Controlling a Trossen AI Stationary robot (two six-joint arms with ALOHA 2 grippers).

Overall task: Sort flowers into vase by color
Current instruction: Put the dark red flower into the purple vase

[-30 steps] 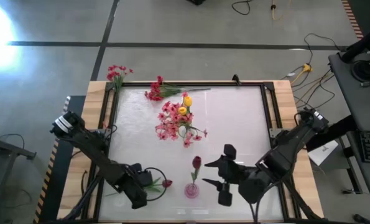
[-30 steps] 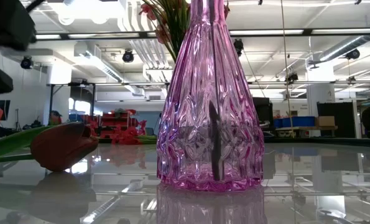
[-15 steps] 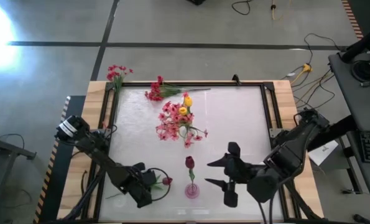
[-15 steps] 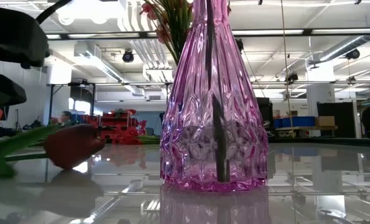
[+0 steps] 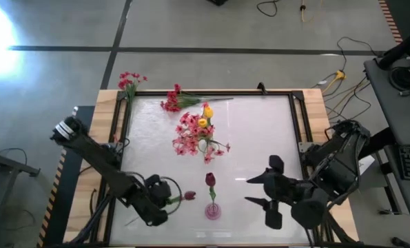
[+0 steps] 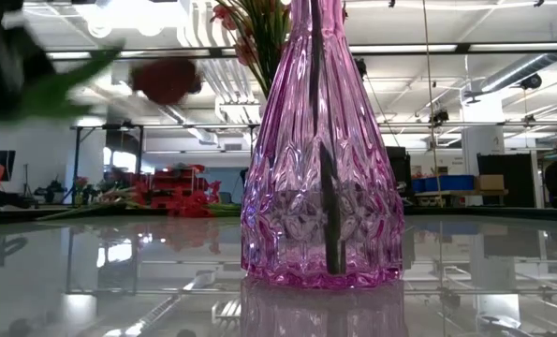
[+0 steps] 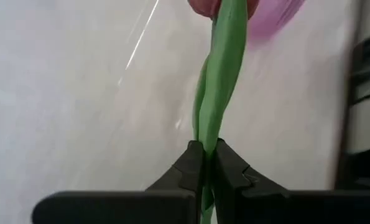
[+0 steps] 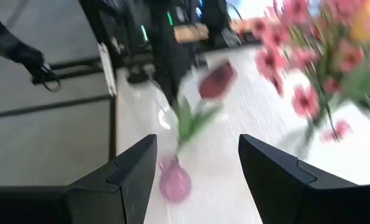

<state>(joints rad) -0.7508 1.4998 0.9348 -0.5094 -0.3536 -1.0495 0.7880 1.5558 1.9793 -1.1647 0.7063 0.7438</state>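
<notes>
A pink glass vase (image 5: 212,210) stands near the table's front edge with one dark red bud (image 5: 209,180) upright in it; its stem (image 6: 327,215) shows through the glass. Left of the vase, my left gripper (image 5: 170,198) is shut on a second dark red bud flower (image 5: 189,195), which is off the table (image 6: 166,80). To the vase's right, my right gripper (image 5: 267,193) stands open, holding nothing. Pink sprays with yellow tulips (image 5: 198,134) stand upright at mid-table. Red sprays (image 5: 173,101) lie near the far edge. My left gripper pinches the flower's green stem and leaf (image 7: 208,134) between its two fingers, well below the bud (image 7: 219,6). The fingers come steeply down from the table's left and lie along the stem. The flower is lifted clear of the table, bud end toward the vase.
More red blossoms (image 5: 129,81) lie on the wooden frame at the far left corner. The white table top is ringed by a dark raised frame (image 5: 211,93). Open surface lies between the vase and the pink sprays, and across the table's right half.
My left gripper has shut on the stem of the bud flower that lay left of the vase and raised it off the table, the bud swinging toward the vase. My right gripper, still open, has drawn back toward the table's right edge, away from the vase.
</notes>
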